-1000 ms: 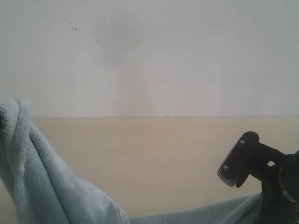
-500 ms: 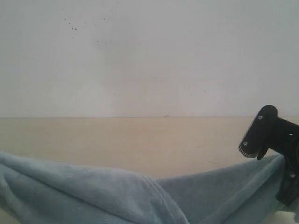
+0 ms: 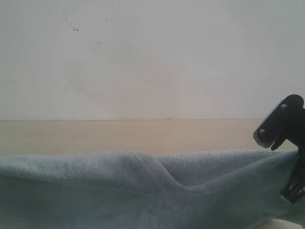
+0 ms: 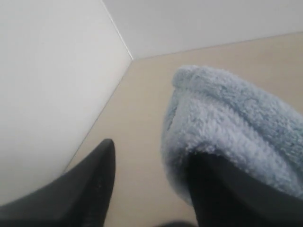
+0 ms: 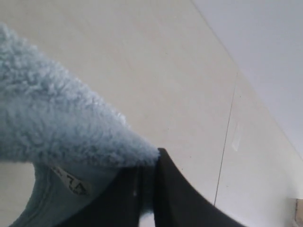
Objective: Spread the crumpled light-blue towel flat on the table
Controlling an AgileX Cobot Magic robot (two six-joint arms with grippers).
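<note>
The pale light-blue towel hangs stretched in a wide band across the bottom of the exterior view, above the beige table, with one diagonal fold near its middle. At the right end my right gripper holds it. In the right wrist view that gripper is shut on the towel's fluffy edge, beside the small white label. My left gripper stands open. The towel drapes over one finger and the other finger is bare. The exterior view does not show the left gripper.
A plain white wall rises behind the table's far edge. In the left wrist view two white walls meet at a corner next to the table. A thin seam crosses the surface in the right wrist view.
The towel went from a sagging drape with a hanging left bunch to a raised, level, stretched band. My right gripper moved up and to the right with its end.
</note>
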